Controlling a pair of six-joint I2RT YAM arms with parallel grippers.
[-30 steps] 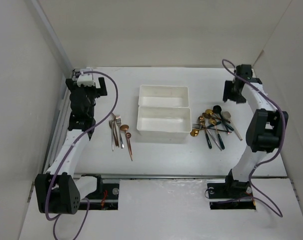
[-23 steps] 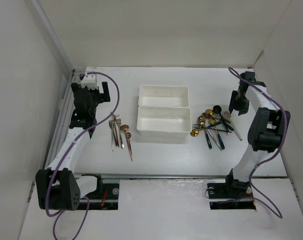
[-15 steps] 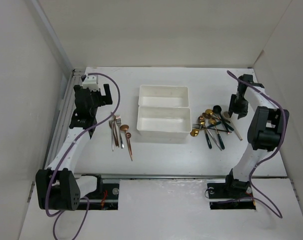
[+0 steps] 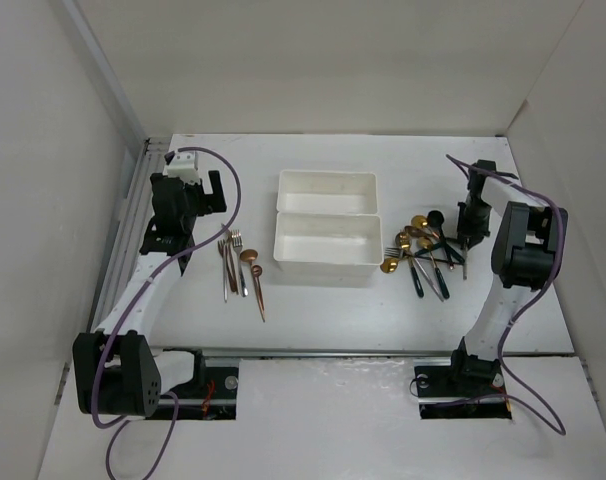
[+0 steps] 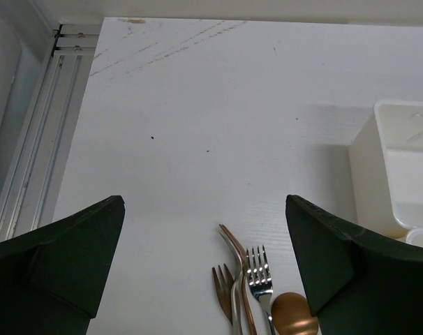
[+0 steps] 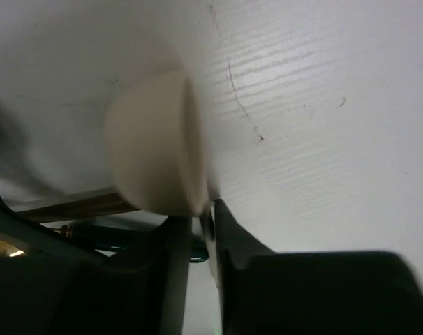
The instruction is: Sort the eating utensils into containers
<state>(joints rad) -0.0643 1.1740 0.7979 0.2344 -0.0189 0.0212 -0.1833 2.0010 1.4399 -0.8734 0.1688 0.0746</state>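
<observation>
Cream-pale, the spoon (image 6: 156,160) sits in the utensil pile (image 4: 423,255) at the frame's right, beside the two white trays (image 4: 326,262) at centre on the tabletop (image 4: 313,300), the jaws of your right gripper (image 6: 206,216) pinched on its neck, those of your left gripper (image 5: 204,206) wide apart over the left-hand forks (image 5: 259,272).

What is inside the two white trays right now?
Nothing visible: from above, the far tray and the near tray show bare white floors. Utensils lie outside, on either side. The left wrist view catches only part of the far tray and a corner of the near one, their insides mostly hidden.
</observation>
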